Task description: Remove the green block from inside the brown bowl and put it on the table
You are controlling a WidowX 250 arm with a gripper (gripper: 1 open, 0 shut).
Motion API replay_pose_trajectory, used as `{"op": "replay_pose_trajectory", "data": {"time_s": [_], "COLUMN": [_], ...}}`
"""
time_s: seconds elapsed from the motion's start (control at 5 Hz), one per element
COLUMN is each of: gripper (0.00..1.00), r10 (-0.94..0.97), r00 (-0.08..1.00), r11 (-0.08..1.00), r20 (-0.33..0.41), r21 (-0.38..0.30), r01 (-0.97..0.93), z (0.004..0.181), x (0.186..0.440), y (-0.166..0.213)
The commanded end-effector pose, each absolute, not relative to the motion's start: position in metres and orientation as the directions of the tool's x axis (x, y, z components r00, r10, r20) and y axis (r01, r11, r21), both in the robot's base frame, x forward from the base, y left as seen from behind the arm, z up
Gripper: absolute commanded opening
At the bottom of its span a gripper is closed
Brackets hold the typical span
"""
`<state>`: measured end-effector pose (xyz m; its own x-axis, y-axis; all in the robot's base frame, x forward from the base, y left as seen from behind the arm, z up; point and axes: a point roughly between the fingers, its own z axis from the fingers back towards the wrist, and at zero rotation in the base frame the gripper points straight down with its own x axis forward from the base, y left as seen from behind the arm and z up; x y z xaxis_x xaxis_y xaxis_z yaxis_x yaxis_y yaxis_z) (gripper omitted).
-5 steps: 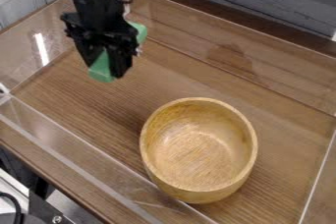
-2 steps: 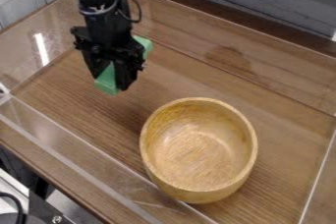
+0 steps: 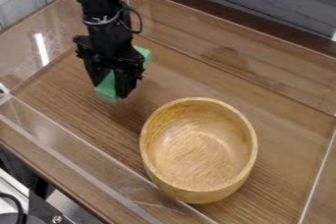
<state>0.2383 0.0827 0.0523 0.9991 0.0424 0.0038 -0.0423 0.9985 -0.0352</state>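
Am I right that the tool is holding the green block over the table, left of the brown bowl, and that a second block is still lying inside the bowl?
Not quite: the brown bowl is empty in the camera view. The rest holds: the tool grips the green block over the table, left of the bowl.

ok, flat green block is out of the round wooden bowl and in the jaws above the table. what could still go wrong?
1. The black gripper pinches the flat green block upright; released too high, it may topple or bounce.
2. The round light-brown wooden bowl sits close by, so the block might roll against its rim.
3. Pressing too far down could jam the block into the brown wood-grain table.
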Motion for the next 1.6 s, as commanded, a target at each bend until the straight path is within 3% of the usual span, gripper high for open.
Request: {"op": "replay_pose_trajectory", "data": {"time_s": [0.0, 1.0, 1.4], "gripper": [1.00, 1.00, 1.00], "r10": [0.048, 0.069, 0.067], "r00": [0.998, 0.997, 0.998], "r11": [0.999, 0.997, 0.996], "r20": [0.040, 0.027, 0.011], "r21": [-0.020, -0.046, -0.057], "r01": [-0.048, -0.067, -0.066], "z": [0.064, 0.045, 0.054], "x": [0.248, 0.257, 0.269], "y": [0.090, 0.092, 0.082]}}
